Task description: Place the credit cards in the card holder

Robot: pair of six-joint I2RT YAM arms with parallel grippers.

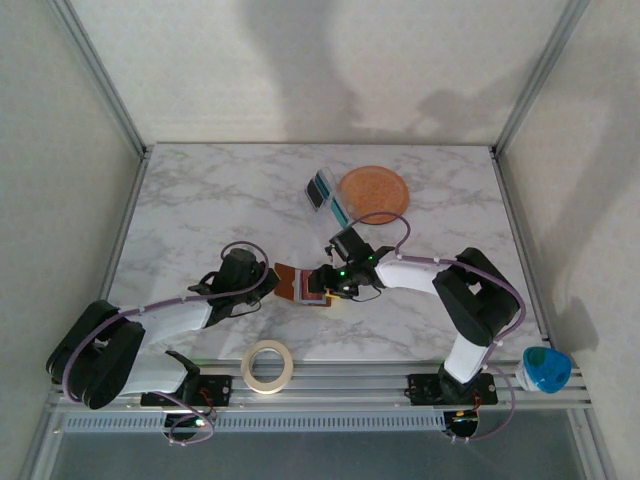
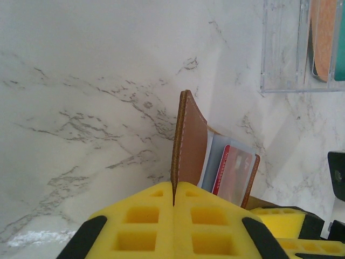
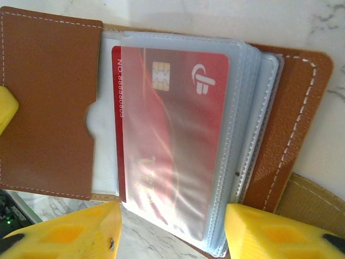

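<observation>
So we had the left gripper (image 2: 173, 200) pinching the card holder (image 2: 192, 141) flap between its fingers, and the right gripper (image 3: 172, 229) spread either side of the red card (image 3: 172, 135), which looked seated, so next we'd need another card.

White marble table (image 1: 200, 200), pale walls (image 1: 330, 60), soft shadows

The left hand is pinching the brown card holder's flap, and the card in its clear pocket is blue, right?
Not blue: the card in the clear pocket of the card holder is red, as the right wrist view shows. The left hand does pinch the flap.
</observation>
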